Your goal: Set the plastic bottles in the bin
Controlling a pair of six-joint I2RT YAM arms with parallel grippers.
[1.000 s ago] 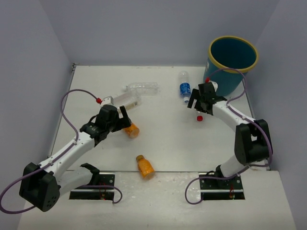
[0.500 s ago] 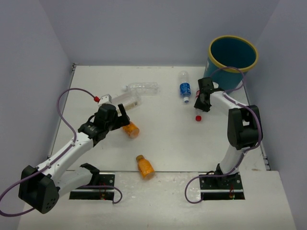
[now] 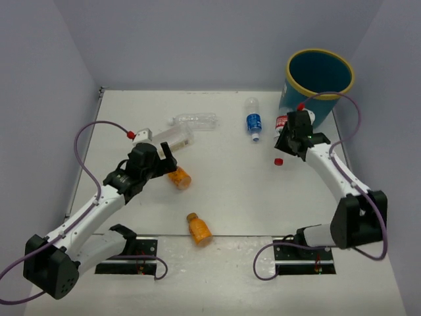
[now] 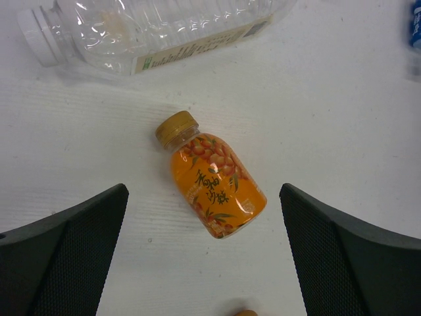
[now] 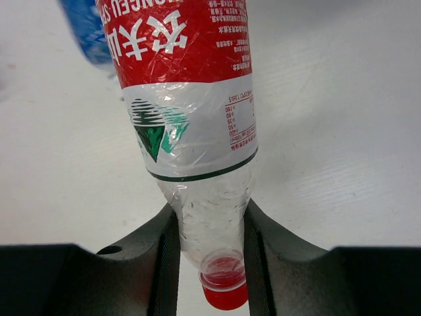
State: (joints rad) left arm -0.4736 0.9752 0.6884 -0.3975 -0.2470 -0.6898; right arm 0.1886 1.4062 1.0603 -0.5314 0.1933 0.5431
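Red-labelled bottle (image 5: 187,99) is being gripped at its neck by the right jaws; left jaws are hovering open above an orange bottle (image 4: 214,184).

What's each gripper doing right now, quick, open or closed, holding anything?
Left gripper: open, holding nothing; an orange bottle lies below it.
Right gripper: closed on the red-labelled bottle, near its neck.
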